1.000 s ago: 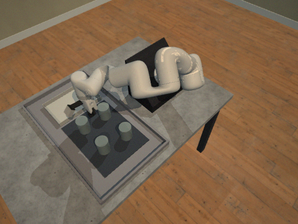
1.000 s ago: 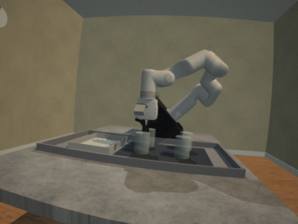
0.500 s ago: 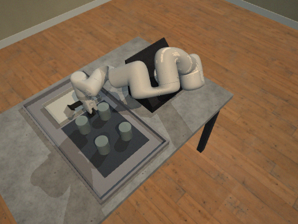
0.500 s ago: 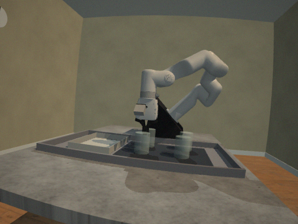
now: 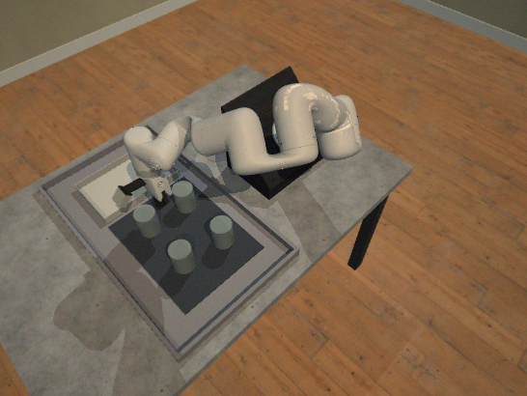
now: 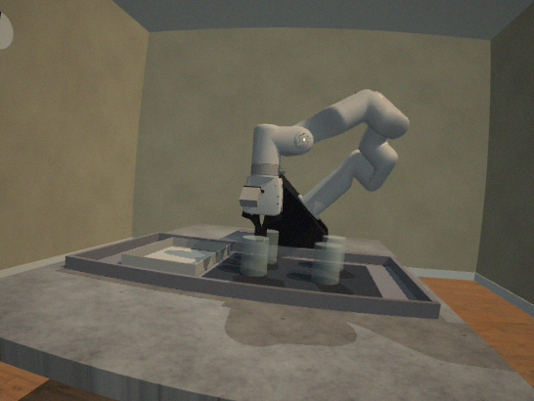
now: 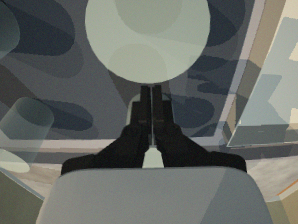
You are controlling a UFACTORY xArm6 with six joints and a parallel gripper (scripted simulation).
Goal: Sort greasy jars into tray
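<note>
Four greenish glass jars stand upright on the dark mat (image 5: pixel 193 295) (image 6: pixel 362 279): one nearest the tray (image 5: pixel 146 222) (image 6: pixel 254 259) (image 7: pixel 147 50), a back jar (image 5: pixel 183 198) (image 6: pixel 273 246) (image 7: pixel 153 160), a right jar (image 5: pixel 222 233) (image 6: pixel 337 242) (image 7: pixel 30 117) and a front jar (image 5: pixel 181 257) (image 6: pixel 327 269) (image 7: pixel 6 32). My gripper (image 5: pixel 163 198) (image 6: pixel 261 234) (image 7: pixel 152 98) is shut and empty, its tips low between the first jar and the back jar. The fingers partly hide the back jar in the wrist view. Contact cannot be told. The cream tray (image 5: pixel 98 190) (image 6: pixel 158 265) holds no jar. Grease cannot be seen.
A grey raised border (image 6: pixel 244 289) surrounds mat and tray on the steel table (image 5: pixel 29 241) (image 6: pixel 147 313). The black mounting block (image 5: pixel 256 97) (image 6: pixel 300 225) stands behind it under the arm. The tray's rim is close beside the mat's edge.
</note>
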